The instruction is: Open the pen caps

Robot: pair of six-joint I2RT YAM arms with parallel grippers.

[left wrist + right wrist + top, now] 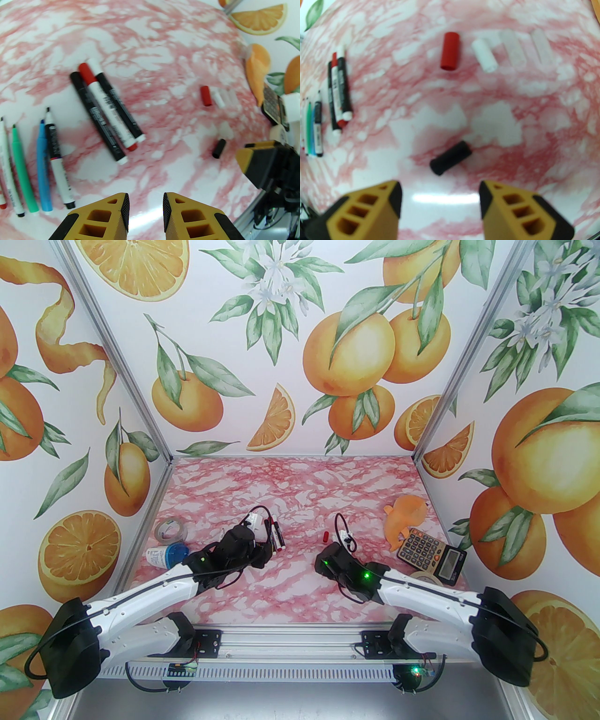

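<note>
Three thick marker pens (106, 113) lie side by side on the pink marbled table (150, 35), one of them with a red cap still on. Several thin pens (45, 161), white, green and blue, lie bare-tipped at the left. Loose pen caps lie to the right: a red one (450, 50), a white one (484, 55), two pale translucent ones (512, 48) and a black one (450, 157). My left gripper (145, 201) is narrowly open over bare table, holding nothing. My right gripper (440, 192) is open just short of the black cap.
A tape roll (171, 529) and a blue-and-white tube (166, 555) lie at the left edge. An orange soft toy (403, 516), a calculator (432, 556) and a second tape roll (429, 576) sit at the right. Printed walls enclose three sides.
</note>
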